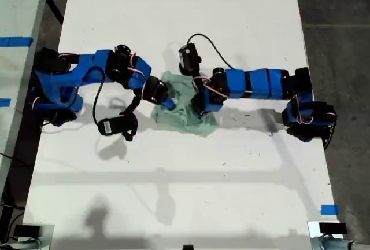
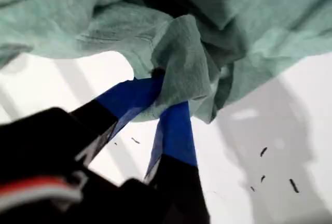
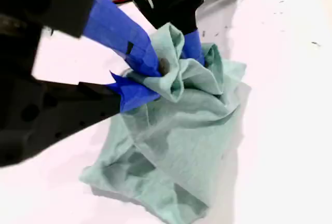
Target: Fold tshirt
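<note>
1. The tshirt (image 1: 184, 110) is seen bunched & wrinkled at centre of the exterior view, on the white table (image 1: 191, 180), betw. both arms.
2. My first gripper (image 2: 167, 95) is clamped on a raised fold of the tshirt (image 2: 187, 53); blue jaws pinch the cloth.
3. My second gripper (image 3: 139, 76) is also closed on a tshirt (image 3: 176, 146) fold, w/ cloth gathered at the jaws.
4. Which exterior-view arm is first or second can't be told.
</note>
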### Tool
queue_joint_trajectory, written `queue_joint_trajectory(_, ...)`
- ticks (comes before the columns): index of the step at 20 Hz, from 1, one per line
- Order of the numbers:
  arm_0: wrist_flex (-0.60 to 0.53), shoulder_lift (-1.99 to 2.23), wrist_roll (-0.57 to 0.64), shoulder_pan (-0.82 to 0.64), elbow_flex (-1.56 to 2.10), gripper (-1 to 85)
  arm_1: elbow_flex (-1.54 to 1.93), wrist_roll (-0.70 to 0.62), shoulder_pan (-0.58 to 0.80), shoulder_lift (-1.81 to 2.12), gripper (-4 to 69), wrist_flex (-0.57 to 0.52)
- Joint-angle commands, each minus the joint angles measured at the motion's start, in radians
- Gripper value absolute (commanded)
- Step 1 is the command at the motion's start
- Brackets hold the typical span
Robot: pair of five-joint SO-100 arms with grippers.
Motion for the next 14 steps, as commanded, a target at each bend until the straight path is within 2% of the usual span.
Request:
queue_joint_trajectory(1, 0.020, 0.015, 0.069, -0.106, -0.003, 0.1, 0.005, -0.048, 0.091, 0.114, -1.1, 0.017)
queue_joint_trajectory(6, -0.005, -0.071, 0.127, -0.206, -0.005, 0.7, 0.015, -0.077, 0.206, 0.115, -0.8, 0.025)
queue_joint_trajectory(7, -0.006, -0.071, 0.127, -0.230, -0.003, 7.5, 0.015, -0.058, 0.236, 0.117, 12.3, 0.046)
queue_joint_trajectory(8, 0.003, -0.069, 0.124, -0.261, -0.003, 25.7, 0.015, -0.067, 0.275, 0.121, 22.8, 0.058)
queue_joint_trajectory(9, 0.023, -0.061, 0.124, -0.307, -0.003, 30.6, 0.018, -0.087, 0.325, 0.135, 36.0, 0.071)
queue_joint_trajectory(10, 0.055, -0.048, 0.129, -0.364, -0.002, 34.2, 0.018, -0.121, 0.383, 0.153, 40.1, 0.086)
queue_joint_trajectory(12, 0.092, 0.026, 0.173, -0.486, 0.021, 42.7, 0.018, -0.198, 0.515, 0.210, 35.6, 0.121)
queue_joint_trajectory(14, 0.106, 0.118, 0.238, -0.601, 0.061, 55.7, 0.029, -0.275, 0.643, 0.279, 33.3, 0.169)
